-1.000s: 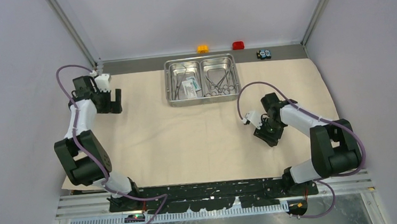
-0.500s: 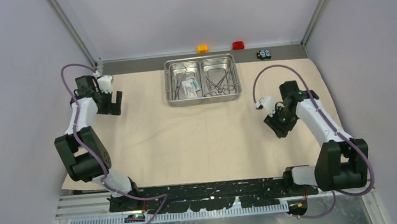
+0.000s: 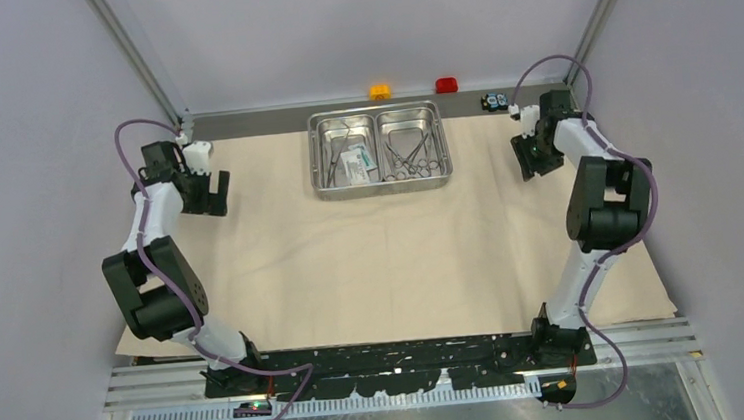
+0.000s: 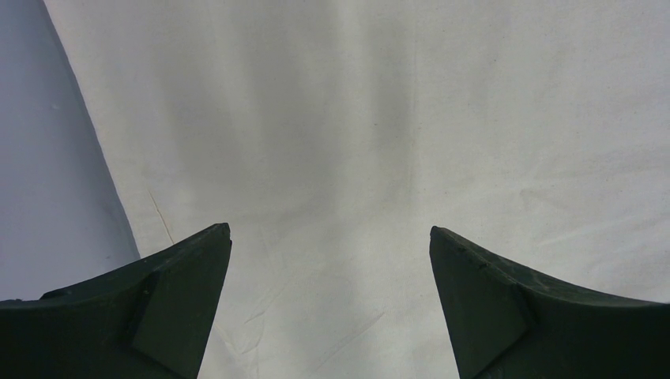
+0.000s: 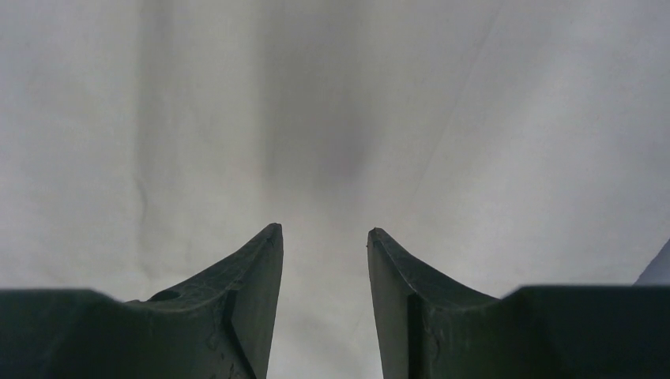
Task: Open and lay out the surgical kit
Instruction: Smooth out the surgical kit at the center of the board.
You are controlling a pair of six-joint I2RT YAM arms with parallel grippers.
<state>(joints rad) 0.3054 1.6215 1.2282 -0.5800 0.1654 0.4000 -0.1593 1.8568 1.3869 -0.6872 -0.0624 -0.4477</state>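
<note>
My left hand [image 3: 212,193] hangs wide open and my right hand [image 3: 532,157] half open, both empty over the far corners of the cloth [image 3: 352,262], with the tray [image 3: 382,188] of tools [image 3: 406,155] between them. I'd pinch low and pull outward evenly.

Robot lab cell: plain lilac walls [image 3: 363,20], aluminium corner posts [image 3: 135,56].

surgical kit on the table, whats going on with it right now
Nothing is being held at the moment. The beige cloth lies spread flat over the table. The steel tray sits at its far edge with clamps and a white packet inside. The left fingers hang wide open above the cloth near its far left corner. The right fingers are parted and empty above it near the far right corner. No instruments are laid out yet.
</note>
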